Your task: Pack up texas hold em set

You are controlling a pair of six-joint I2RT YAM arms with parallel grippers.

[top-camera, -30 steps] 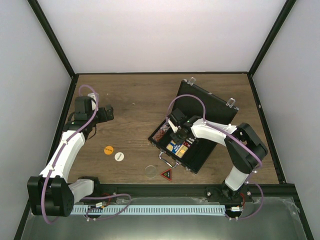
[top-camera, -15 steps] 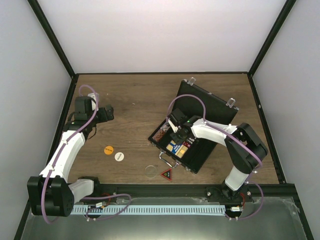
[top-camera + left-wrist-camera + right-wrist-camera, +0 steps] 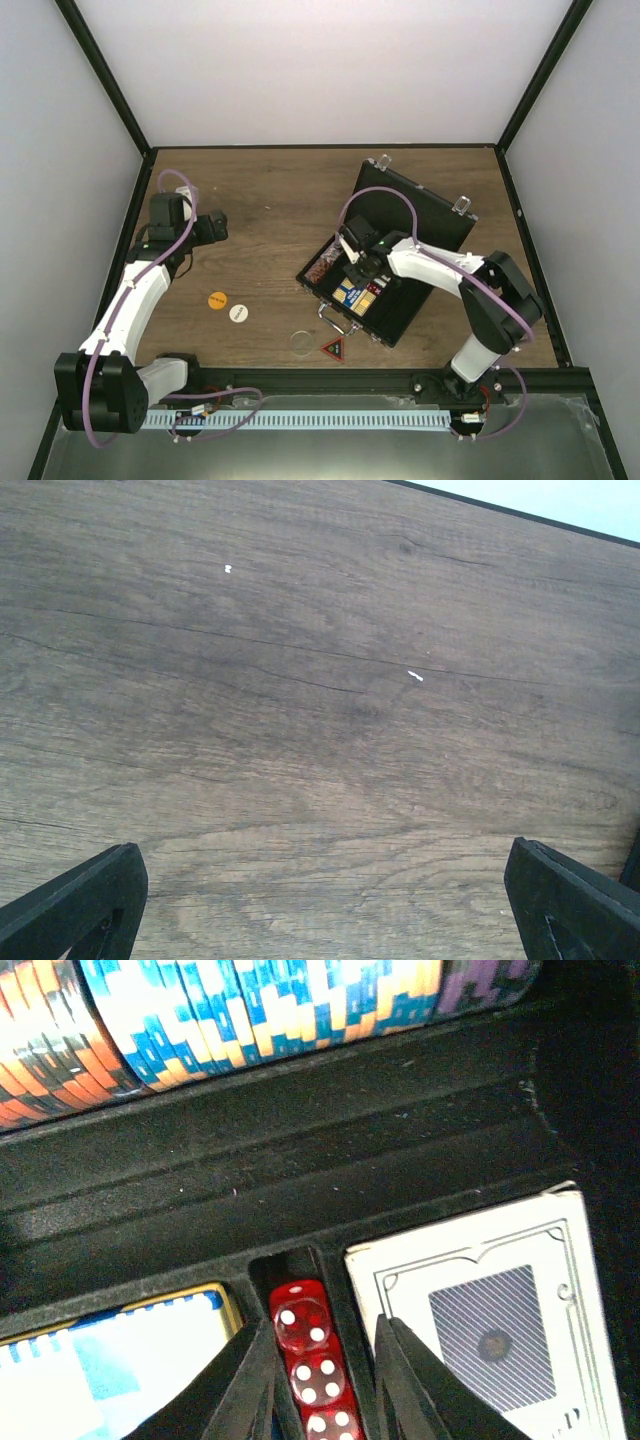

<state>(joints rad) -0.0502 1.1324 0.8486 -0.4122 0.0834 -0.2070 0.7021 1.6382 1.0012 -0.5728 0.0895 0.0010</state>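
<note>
Hovering inside the open black case [image 3: 415,210] on the bench [image 3: 270,200], right side, right hand [image 3: 322,1338] is narrowly parted. Its fingers [image 3: 250,1380] straddle the red dice [image 3: 305,1360] slotted between two card decks [image 3: 500,1330]; contact unclear. Left hand [image 3: 320,880] spread wide above the bench, far left. Orange button [image 3: 217,299], white button [image 3: 238,313] and triangle [image 3: 333,348] lie loose left of the case.

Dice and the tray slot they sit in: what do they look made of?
Dice: translucent red plastic, probably acrylic; glossy, light shows through, white pips. Tray: matte black moulded plastic or flocked foam, hard to tell which; dull, dust-specked ridges.
</note>
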